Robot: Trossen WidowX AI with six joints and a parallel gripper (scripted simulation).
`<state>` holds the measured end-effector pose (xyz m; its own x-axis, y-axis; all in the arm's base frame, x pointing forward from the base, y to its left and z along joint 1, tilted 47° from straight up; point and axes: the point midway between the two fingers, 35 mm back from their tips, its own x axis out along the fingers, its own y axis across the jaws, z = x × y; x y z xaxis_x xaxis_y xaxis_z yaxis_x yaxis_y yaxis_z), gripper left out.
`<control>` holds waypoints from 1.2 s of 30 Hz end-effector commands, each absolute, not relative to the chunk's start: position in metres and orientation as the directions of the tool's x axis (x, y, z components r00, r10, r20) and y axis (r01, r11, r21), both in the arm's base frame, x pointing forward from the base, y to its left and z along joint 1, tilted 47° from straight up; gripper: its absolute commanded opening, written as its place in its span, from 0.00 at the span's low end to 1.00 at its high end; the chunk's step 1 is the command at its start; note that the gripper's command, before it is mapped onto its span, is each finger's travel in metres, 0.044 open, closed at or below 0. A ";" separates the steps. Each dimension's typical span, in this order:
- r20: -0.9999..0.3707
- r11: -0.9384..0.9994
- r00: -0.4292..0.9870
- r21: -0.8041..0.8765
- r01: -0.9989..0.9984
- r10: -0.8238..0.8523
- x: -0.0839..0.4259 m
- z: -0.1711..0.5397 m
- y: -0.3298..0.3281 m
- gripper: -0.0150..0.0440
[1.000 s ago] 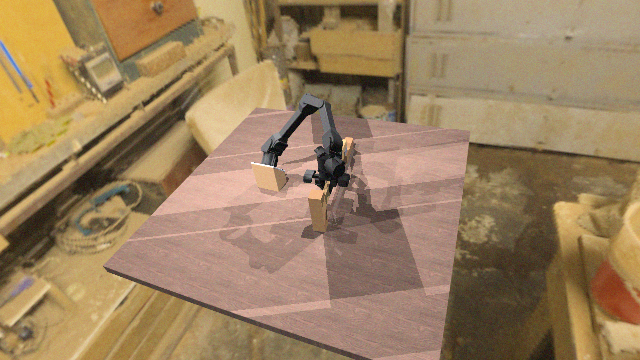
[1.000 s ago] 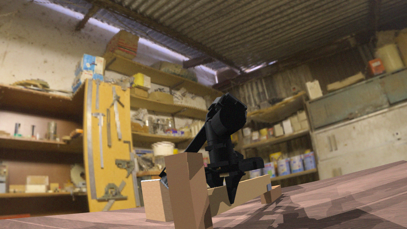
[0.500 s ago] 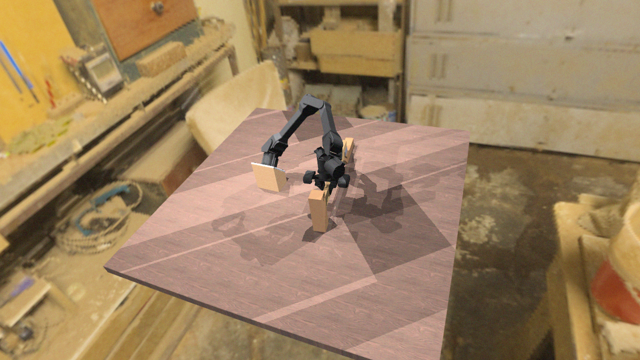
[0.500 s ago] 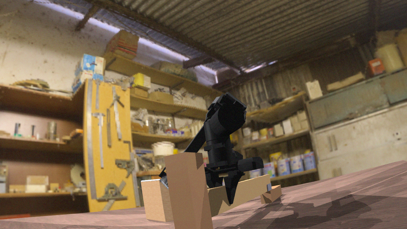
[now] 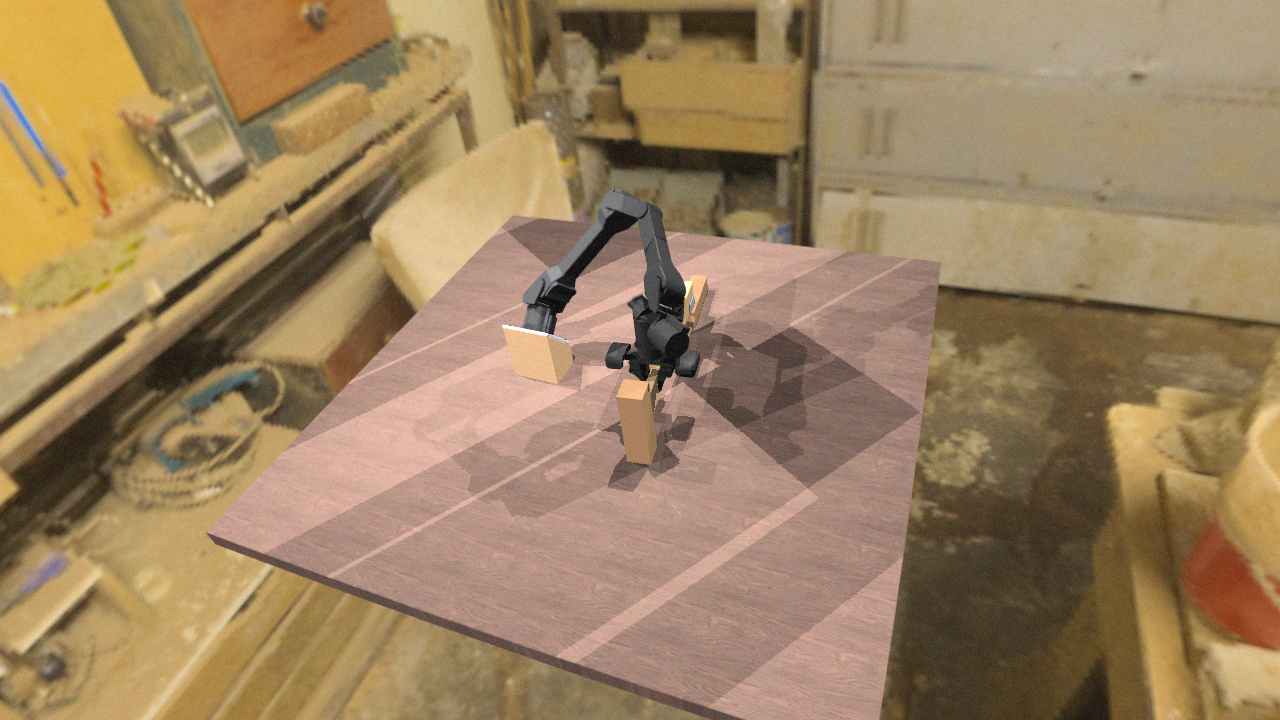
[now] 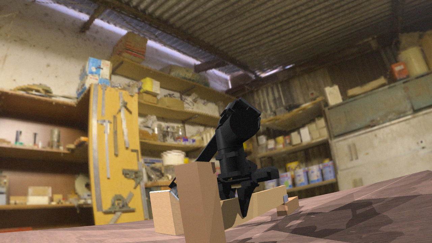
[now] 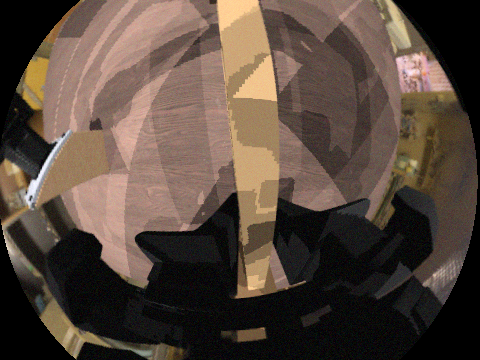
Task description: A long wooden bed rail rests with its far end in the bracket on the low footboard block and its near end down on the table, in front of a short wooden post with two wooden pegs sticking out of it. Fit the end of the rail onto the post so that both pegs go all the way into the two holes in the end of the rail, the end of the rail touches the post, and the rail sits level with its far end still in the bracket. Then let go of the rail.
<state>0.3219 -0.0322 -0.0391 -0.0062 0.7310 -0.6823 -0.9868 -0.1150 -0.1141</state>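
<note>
The long pale rail [image 6: 265, 197] [image 7: 255, 125] runs from the low footboard block [image 5: 700, 291] [image 6: 290, 206] to just behind the upright post [image 5: 637, 425] [image 6: 196, 205]. My gripper [image 5: 650, 371] [image 6: 233, 208] [image 7: 247, 195] points down and is shut on the rail near its post end, one finger on each side. The rail's far end sits at the small blue-grey bracket [image 6: 285, 198] on the block. The rail looks close to level. The post hides the rail's near end in the exterior view; the pegs and holes are hidden, so I cannot tell whether the end touches the post.
A pale wooden block [image 5: 537, 355] [image 6: 166, 213] [image 7: 82, 160] with a white top stands under the arm's base, to the left of the rail in the top view. The arm [image 5: 590, 246] arches from there over the table [image 5: 402, 501]. Dark shadows cross the tabletop.
</note>
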 end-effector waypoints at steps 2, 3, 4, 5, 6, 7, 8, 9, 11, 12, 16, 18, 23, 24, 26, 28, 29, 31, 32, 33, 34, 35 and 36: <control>-0.686 -0.112 0.001 -0.120 -0.986 0.728 0.324 -0.040 -0.036 0.25; -0.686 -0.112 0.001 -0.120 -0.986 0.728 0.324 -0.040 -0.037 0.25; -0.686 -0.112 0.001 -0.120 -0.986 0.728 0.324 -0.040 -0.037 0.25; -0.686 -0.112 0.001 -0.120 -0.986 0.728 0.324 -0.040 -0.037 0.25; -0.686 -0.112 0.001 -0.120 -0.986 0.728 0.324 -0.041 -0.037 0.25; -0.686 -0.112 0.001 -0.120 -0.986 0.728 0.325 -0.041 -0.038 0.25; -0.686 -0.112 0.001 -0.120 -0.986 0.728 0.325 -0.041 -0.038 0.25; -0.686 -0.112 0.001 -0.120 -0.986 0.728 0.325 -0.041 -0.038 0.25; -0.686 -0.112 0.001 -0.120 -0.986 0.728 0.325 -0.041 -0.039 0.25; -0.686 -0.112 0.001 -0.120 -0.986 0.728 0.325 -0.042 -0.039 0.25; -0.686 -0.112 0.001 -0.120 -0.986 0.728 0.325 -0.042 -0.040 0.25; -0.686 -0.112 0.001 -0.120 -0.986 0.728 0.325 -0.043 -0.040 0.25; -0.683 -0.116 -0.007 -0.114 -0.987 0.731 0.323 -0.043 -0.037 0.39; -0.683 -0.116 -0.007 -0.114 -0.987 0.731 0.323 -0.043 -0.037 0.43; -0.683 -0.116 -0.007 -0.114 -0.987 0.731 0.323 -0.043 -0.037 0.52; -0.683 -0.116 -0.007 -0.114 -0.987 0.731 0.323 -0.043 -0.037 0.61; -0.683 -0.116 -0.007 -0.114 -0.987 0.731 0.323 -0.043 -0.037 0.65; -0.683 -0.116 -0.007 -0.114 -0.987 0.731 0.323 -0.043 -0.037 0.74; -0.683 -0.116 -0.007 -0.114 -0.987 0.731 0.323 -0.043 -0.037 0.79; -0.683 -0.116 -0.007 -0.114 -0.987 0.731 0.323 -0.043 -0.037 0.83; -0.683 -0.116 -0.007 -0.114 -0.987 0.731 0.323 -0.043 -0.037 0.88; -0.683 -0.116 -0.007 -0.114 -0.987 0.731 0.323 -0.043 -0.037 0.92; -0.683 -0.116 -0.007 -0.114 -0.987 0.731 0.323 -0.043 -0.037 0.97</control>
